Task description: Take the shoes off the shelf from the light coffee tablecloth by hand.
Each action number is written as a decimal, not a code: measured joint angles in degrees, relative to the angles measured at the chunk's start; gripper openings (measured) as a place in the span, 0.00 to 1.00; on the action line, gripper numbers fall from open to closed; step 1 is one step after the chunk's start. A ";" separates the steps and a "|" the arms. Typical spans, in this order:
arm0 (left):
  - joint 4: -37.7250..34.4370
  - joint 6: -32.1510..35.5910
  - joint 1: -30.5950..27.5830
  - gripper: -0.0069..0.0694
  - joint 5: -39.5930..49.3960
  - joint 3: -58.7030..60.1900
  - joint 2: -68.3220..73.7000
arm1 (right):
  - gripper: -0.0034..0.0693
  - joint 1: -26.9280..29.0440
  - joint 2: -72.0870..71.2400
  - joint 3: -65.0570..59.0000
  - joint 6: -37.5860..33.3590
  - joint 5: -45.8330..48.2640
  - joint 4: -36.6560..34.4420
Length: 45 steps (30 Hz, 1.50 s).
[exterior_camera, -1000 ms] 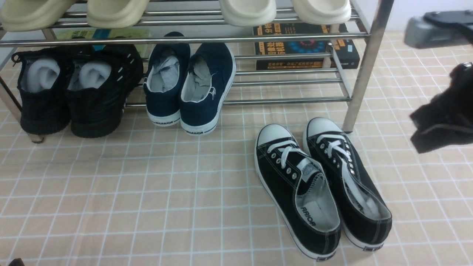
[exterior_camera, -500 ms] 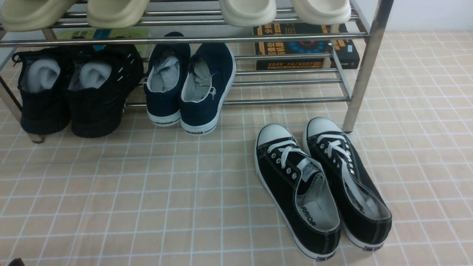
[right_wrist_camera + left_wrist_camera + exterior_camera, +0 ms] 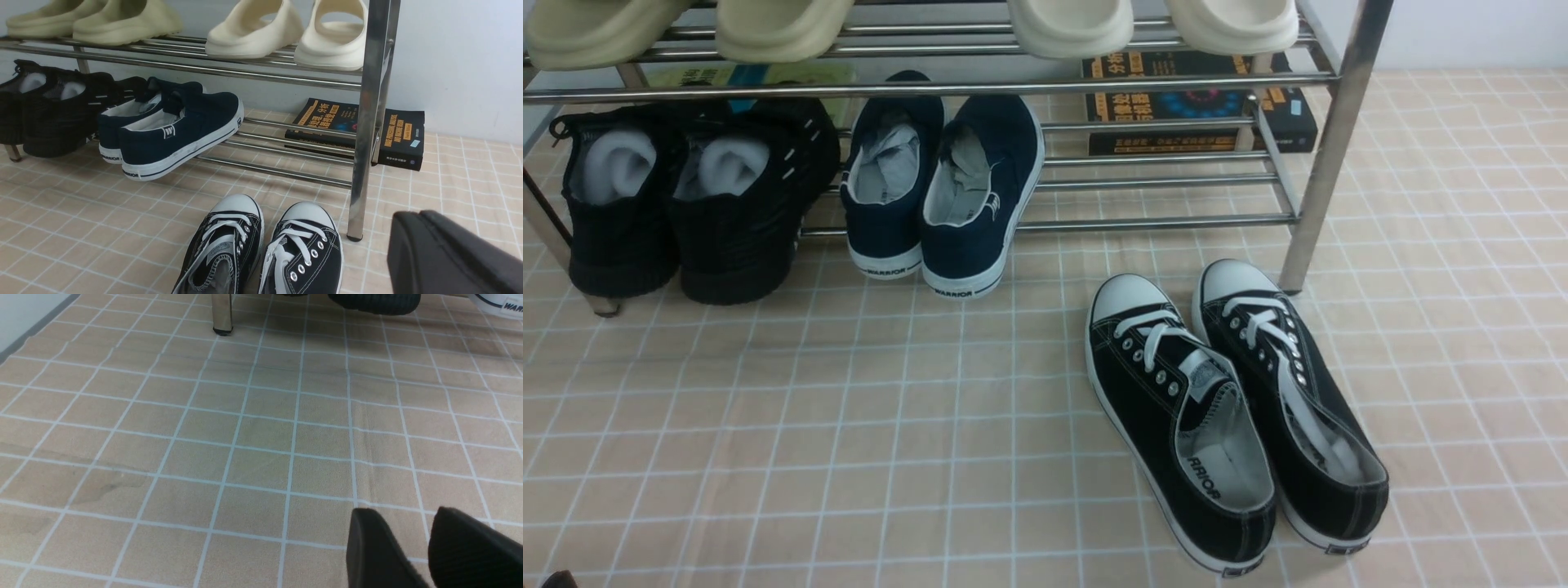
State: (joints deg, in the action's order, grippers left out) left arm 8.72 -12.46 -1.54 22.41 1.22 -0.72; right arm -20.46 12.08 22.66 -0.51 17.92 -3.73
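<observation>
Resting side by side on the light coffee tablecloth (image 3: 768, 425), the shoes (image 3: 1233, 416) sit off the shelf (image 3: 1327, 147) — task seemingly finished; right jaws clenched empty, left jaws apparently parted — nothing remains.

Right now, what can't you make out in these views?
- Slides on the shelf's top tier: front view's upper edge crops them.
- Left gripper: only two dark fingers show at the left wrist view's lower edge; the rest is cropped.
- Right gripper: a single dark block in its wrist view's corner, no gap visible.
- Book: rails cross the cover; print too small.
- Shoes' heels: cropped in the right wrist view.
</observation>
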 joint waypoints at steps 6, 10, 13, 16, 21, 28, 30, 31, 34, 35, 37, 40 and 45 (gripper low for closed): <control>0.00 0.00 0.00 0.41 0.00 0.00 0.00 | 0.03 0.00 0.00 0.00 0.00 0.00 0.14; 0.00 0.00 0.00 0.41 0.00 0.00 0.00 | 0.04 0.00 0.00 0.00 0.00 0.00 0.14; 0.00 0.00 0.00 0.41 0.00 0.00 0.00 | 0.04 0.00 0.00 0.00 0.00 0.00 0.14; 0.00 0.00 0.00 0.41 0.00 0.00 0.00 | 0.05 0.00 0.00 0.00 0.00 0.00 0.14; 0.00 0.00 0.00 0.41 0.00 0.00 0.00 | 0.05 0.18 0.00 0.00 0.00 0.00 0.14; 0.00 0.00 0.00 0.41 0.00 0.00 0.00 | 0.06 1.20 -2.23 -4.04 0.00 -0.09 0.14; 0.00 0.00 0.00 0.41 0.00 0.00 0.00 | 0.06 3.82 -3.56 -6.59 0.00 -0.09 0.14; 0.00 0.00 0.00 0.41 0.00 0.00 0.00 | 0.06 5.58 -4.62 -8.24 0.00 -0.09 0.14; 0.00 0.00 0.00 0.41 0.00 0.00 0.00 | 0.06 11.08 -8.57 -13.22 0.00 0.03 0.14; 0.00 0.00 0.00 0.41 0.00 0.00 0.00 | 0.06 12.61 -9.71 -14.46 0.00 0.03 0.14; 0.00 0.00 0.00 0.41 0.00 0.00 0.00 | 0.06 15.07 -11.42 -16.20 0.00 0.03 0.14; 0.00 0.00 0.00 0.41 0.00 0.00 0.00 | 0.07 19.33 -12.66 -20.64 0.00 0.34 0.14; 0.00 0.00 0.00 0.41 0.00 0.00 0.00 | 0.07 20.37 -12.66 -23.74 0.00 2.37 1.17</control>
State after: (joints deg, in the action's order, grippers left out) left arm 8.72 -12.46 -1.54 22.41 1.22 -0.72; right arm -0.09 -0.58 -1.08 -0.51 20.29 -2.55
